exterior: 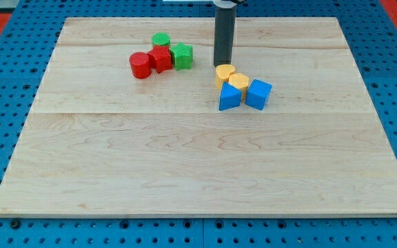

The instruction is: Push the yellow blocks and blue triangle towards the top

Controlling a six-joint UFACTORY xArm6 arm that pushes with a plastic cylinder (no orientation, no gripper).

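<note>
My tip bare, clamped on nothing, just above the two yellow blocks with blue triangle below them, right of centre, so on the wrong side for pushing toward the view's top.

pale matt wooden board, dull dark rod

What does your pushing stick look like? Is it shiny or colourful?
It is a plain, straight rod, dark grey to black, round like a thick pipe, and not colourful. A slightly wider light grey collar sits at the view's top, where it leaves the picture. I see no cables, stickers or markings. My tip is flat and blunt, just above the yellow blocks.
</note>
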